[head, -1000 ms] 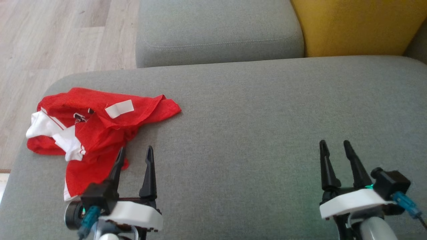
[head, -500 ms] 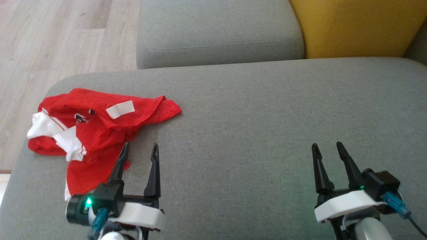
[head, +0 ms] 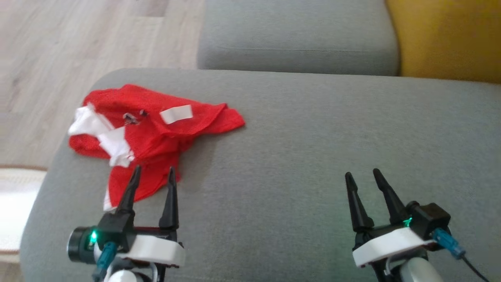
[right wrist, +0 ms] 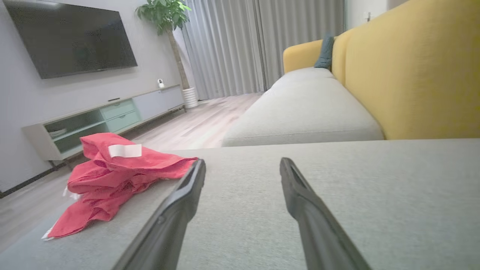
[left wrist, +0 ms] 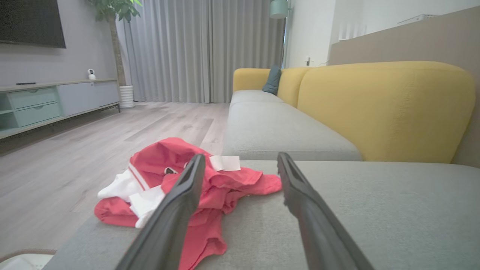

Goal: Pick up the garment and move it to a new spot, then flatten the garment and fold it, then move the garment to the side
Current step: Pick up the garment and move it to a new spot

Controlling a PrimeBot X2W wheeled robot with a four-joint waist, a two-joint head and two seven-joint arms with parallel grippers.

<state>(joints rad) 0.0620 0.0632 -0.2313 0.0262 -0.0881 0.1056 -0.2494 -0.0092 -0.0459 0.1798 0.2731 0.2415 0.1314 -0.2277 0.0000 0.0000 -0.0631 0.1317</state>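
Note:
A crumpled red garment [head: 152,133] with white trim and a white label lies near the left end of the grey sofa cushion [head: 313,149]. My left gripper [head: 153,172] stands open just in front of the garment's near hem, its fingertips over the red cloth's edge, holding nothing. In the left wrist view the garment [left wrist: 225,185] sits straight ahead between and left of the fingers. My right gripper [head: 362,174] is open over bare cushion at the lower right, far from the garment [right wrist: 123,168], which the right wrist view places to its left.
A second grey seat cushion [head: 297,35] and a yellow backrest [head: 450,39] lie beyond. Wooden floor [head: 58,58] drops away past the cushion's left edge, with a pale object [head: 15,203] at lower left. A TV cabinet [right wrist: 97,120] and a potted plant [right wrist: 165,15] stand across the room.
The whole head picture has shifted right, so the camera has moved. The left gripper's fingertips now lie over the garment's near hem. Both grippers stay open.

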